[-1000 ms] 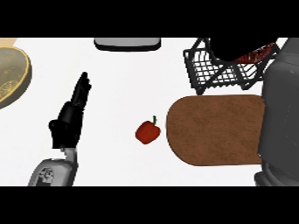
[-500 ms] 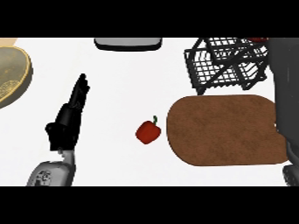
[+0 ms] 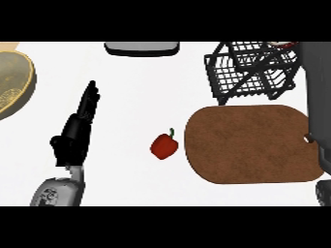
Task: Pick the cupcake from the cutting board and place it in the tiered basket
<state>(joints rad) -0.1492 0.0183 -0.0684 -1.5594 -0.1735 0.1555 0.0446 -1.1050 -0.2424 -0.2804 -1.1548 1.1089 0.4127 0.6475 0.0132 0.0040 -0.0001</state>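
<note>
Along the far edge of the counter point(image 3: 140, 92) sat a flat grey thing with a dark rim point(image 3: 141, 48), and to its right the black wire tiered basket point(image 3: 248, 72) reached almost to that edge. At the left edge a golden bowl point(image 3: 4, 87) was cut off by the view. The brown cutting board point(image 3: 250, 143) lay near and right, its far edge just short of the basket's near side and its right end running under the grey right forearm point(image 3: 327, 106), which filled the right side from near to far. A red bell pepper point(image 3: 163, 146) lay just beside the board's left edge, apart from it. The widest open room was the white middle of the counter, between the bowl and the basket and between the pepper and the grey thing.

Only a small red and white sliver point(image 3: 283, 44) showed at the far edge, above the basket's far right corner and against the forearm; it seemed to be the cupcake, though too little showed to be sure. The right hand itself did not show, so I cannot tell how it was set. The left hand point(image 3: 75, 128) rested well to the left, fingers straight and pointing far, holding nothing, well apart from that sliver.
</note>
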